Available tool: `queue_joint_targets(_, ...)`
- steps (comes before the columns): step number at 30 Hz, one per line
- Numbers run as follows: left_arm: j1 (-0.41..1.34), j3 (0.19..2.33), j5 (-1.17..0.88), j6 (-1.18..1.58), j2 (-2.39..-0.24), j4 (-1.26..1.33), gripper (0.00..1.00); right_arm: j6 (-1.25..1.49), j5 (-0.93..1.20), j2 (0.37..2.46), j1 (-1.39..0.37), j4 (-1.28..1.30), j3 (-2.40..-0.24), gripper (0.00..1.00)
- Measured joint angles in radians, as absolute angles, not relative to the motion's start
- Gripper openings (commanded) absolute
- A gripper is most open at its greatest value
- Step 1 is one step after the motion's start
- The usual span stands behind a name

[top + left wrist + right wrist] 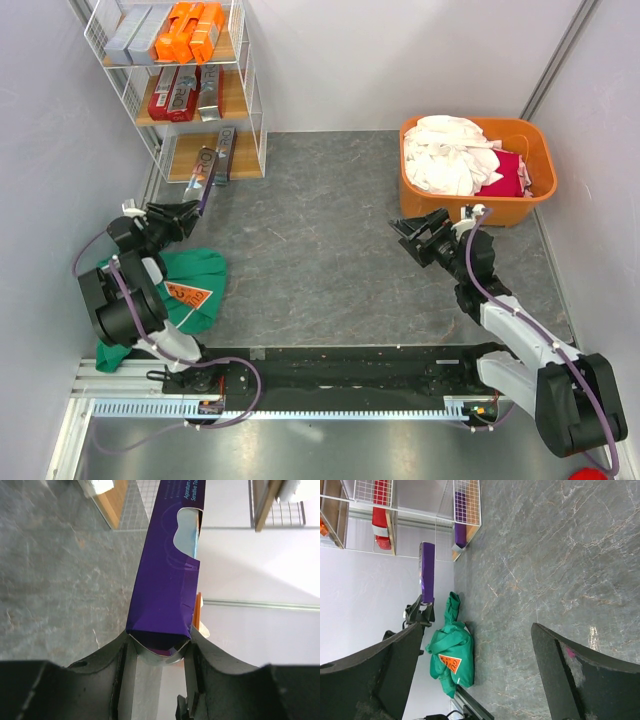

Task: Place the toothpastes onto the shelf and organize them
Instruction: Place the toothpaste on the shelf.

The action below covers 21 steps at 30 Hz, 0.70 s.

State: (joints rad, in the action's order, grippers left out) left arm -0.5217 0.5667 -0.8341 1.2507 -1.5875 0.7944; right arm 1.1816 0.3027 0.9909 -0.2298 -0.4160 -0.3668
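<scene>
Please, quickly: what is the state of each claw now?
Left claw: closed on the purple toothpaste carton.
Right claw: open, holding nothing.

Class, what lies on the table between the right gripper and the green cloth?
Nothing: only bare grey table separates the right gripper from the green cloth, seen plainly in the top view and the right wrist view.

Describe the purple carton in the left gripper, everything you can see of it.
The purple carton is a long, slim cardboard box, deep purple with a pale blue wavy panel and small white lettering toward its far end. Its near end, slightly crushed with a silvery inside showing, is pinched between the fingers of the left gripper. Held clear of the grey floor, it points toward the lowest board of the shelf. Only the gripper touches it.
</scene>
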Motion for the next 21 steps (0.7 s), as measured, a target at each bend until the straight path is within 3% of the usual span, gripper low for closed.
queue_joint_targets(21, -0.424, 0.998, -0.622, 1.239, -1.926, 0.622, 0.21, 1.171, 0.348, 1.030, -0.230, -0.418, -0.371, 0.98)
